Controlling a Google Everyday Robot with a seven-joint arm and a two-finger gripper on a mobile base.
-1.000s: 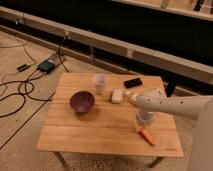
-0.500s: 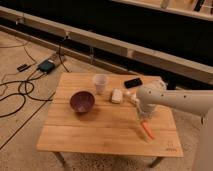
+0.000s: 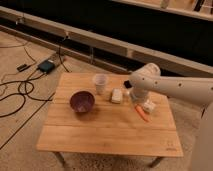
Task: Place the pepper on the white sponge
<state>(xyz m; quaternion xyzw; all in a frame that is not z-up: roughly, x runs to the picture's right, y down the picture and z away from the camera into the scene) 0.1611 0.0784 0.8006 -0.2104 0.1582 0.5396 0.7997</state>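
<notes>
Orange-red pepper (image 3: pixel 142 113) hangs clenched in the pincer (image 3: pixel 139 105) (just right of the white sponge (image 3: pixel 117 95)).

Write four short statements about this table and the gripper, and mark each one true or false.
1. The pepper lies on the white sponge. False: it is in the gripper, to the right of the sponge in the camera view and apart from it.
2. The gripper is shut on the pepper, over the right part of the table. True.
3. The clear cup lies tipped on its side. False: it stands upright, just left of the sponge.
4. The purple bowl stands left of the cup in the camera view, nearer the table's front edge. True.
</notes>
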